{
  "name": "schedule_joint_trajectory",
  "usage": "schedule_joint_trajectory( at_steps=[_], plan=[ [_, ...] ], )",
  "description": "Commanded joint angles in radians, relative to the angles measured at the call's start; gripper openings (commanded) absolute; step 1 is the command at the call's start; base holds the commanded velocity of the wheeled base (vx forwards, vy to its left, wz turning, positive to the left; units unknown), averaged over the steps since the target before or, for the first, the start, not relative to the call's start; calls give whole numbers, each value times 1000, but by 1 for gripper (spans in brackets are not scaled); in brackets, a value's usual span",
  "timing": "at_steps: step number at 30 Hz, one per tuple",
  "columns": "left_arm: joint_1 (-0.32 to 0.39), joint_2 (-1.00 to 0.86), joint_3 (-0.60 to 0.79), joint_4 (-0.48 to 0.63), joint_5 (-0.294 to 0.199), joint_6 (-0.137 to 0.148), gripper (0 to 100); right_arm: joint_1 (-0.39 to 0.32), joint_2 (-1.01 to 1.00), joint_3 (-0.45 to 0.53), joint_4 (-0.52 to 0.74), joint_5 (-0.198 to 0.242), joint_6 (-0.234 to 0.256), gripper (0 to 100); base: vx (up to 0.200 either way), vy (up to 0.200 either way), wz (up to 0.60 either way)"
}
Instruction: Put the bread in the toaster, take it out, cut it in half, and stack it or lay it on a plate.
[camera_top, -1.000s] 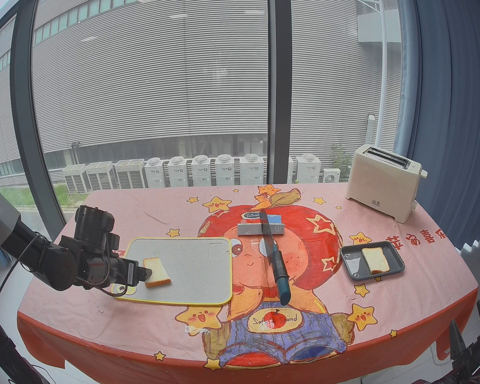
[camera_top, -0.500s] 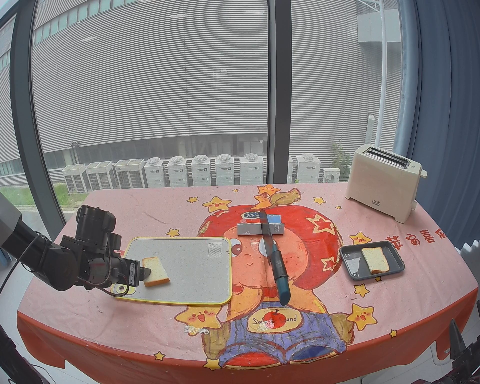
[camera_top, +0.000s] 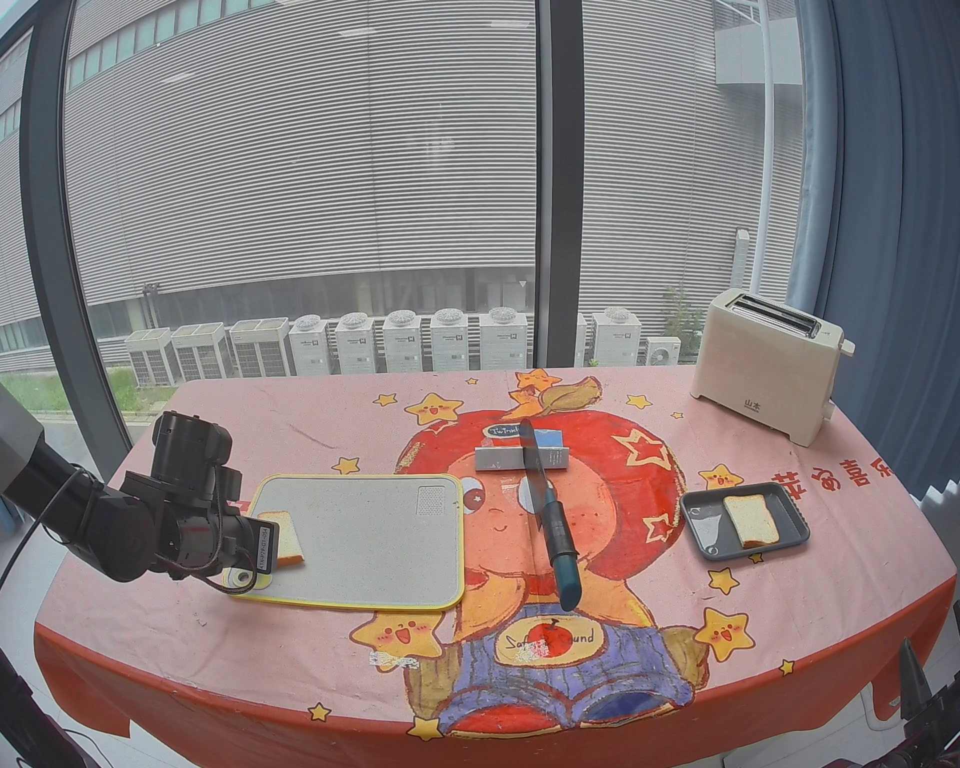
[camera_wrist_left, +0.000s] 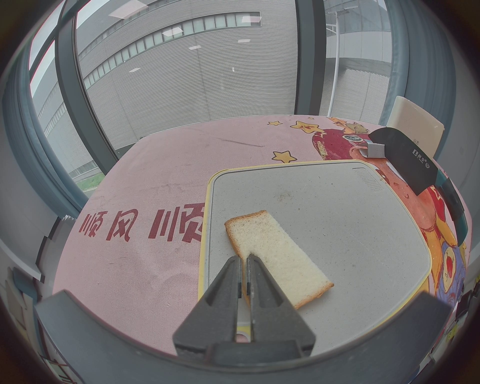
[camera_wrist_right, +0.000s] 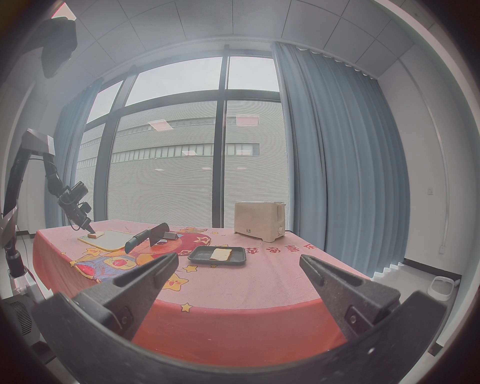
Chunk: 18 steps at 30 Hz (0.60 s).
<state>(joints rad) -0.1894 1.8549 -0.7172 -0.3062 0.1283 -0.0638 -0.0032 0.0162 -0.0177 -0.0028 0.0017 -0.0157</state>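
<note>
Cutting board (camera_top: 380, 540) at lower left of the head view: left gripper (camera_wrist_left: 245, 262) clenches the bread half (camera_wrist_left: 275, 250) by its thin edge, so it may tear or slip.

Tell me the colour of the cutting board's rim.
Yellow, framing the grey cutting board; clearest in the left wrist view.

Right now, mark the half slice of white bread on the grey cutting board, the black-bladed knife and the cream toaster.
half slice of white bread (camera_wrist_left: 285, 252): left wrist view, crumb centre.
black-bladed knife (camera_top: 553, 530): head view, upper handle.
cream toaster (camera_top: 765, 365): head view, front wall.
</note>
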Motion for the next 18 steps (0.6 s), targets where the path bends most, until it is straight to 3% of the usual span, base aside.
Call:
schedule_joint_trajectory(
  at_steps=[1, 18],
  plan=[
    [-1, -3, -1, -2, 1, -1, 0, 0, -16, 18, 0, 0, 0, 100, 0, 0, 0],
    [4, -33, 4, -50, 5, -2, 0, 0, -16, 18, 0, 0, -1, 100, 0, 0, 0]
  ],
)
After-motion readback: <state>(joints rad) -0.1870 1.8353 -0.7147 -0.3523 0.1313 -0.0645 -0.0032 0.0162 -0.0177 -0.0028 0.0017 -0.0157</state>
